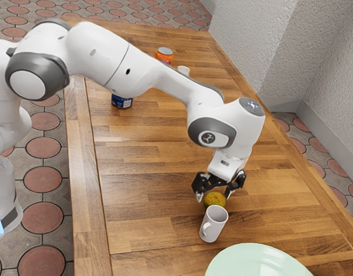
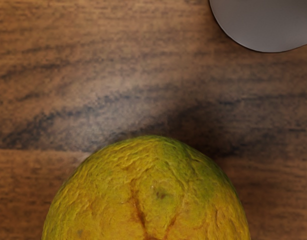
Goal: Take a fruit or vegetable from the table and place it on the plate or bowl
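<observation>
A yellow-green citrus fruit (image 1: 214, 199) rests on the wooden table (image 1: 148, 172), right behind a white mug (image 1: 213, 222). My gripper (image 1: 217, 194) has come down over the fruit and is open, with one finger on each side and a small gap at both. In the wrist view the fruit (image 2: 148, 195) sits large just under my hand, and the mug's rim (image 2: 263, 22) lies beyond it. A pale green plate (image 1: 254, 261) lies at the table's front edge, past the mug.
An orange can (image 1: 164, 55), a small white object (image 1: 183, 70) and a blue can (image 1: 122, 102) partly hidden behind my arm stand at the far end of the table. A wall runs along the exterior view's right side.
</observation>
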Robot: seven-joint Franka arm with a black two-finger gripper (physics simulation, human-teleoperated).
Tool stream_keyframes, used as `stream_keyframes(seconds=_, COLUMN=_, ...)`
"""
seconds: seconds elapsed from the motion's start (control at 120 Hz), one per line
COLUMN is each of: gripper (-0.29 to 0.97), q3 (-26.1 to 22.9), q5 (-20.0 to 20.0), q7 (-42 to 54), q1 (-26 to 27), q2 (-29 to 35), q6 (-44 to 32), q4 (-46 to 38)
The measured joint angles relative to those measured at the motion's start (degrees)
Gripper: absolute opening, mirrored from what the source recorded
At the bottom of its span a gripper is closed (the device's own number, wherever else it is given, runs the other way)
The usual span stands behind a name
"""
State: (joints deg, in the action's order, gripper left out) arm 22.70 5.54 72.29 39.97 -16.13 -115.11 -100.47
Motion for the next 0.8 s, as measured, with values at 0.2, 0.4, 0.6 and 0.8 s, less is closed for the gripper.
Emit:
stream_keyframes(seconds=0.2, gripper=0.68, q3=-0.3, q5=0.1, q7=0.1, q1=0.0, q2=-0.2, q6=-0.3, q4=0.1)
stream_keyframes(seconds=0.4, gripper=0.68, q3=-0.4, q5=0.1, q7=0.2, q1=0.0, q2=-0.3, q6=-0.4, q4=0.0)
stream_keyframes(seconds=0.6, gripper=0.68, q3=-0.7, q5=0.3, q7=0.3, q1=0.1, q2=-0.2, q6=-0.4, q4=0.1)
stream_keyframes(seconds=0.8, gripper=0.66, q3=-0.9, q5=0.4, q7=0.3, q1=0.0, q2=-0.3, q6=-0.5, q4=0.1)
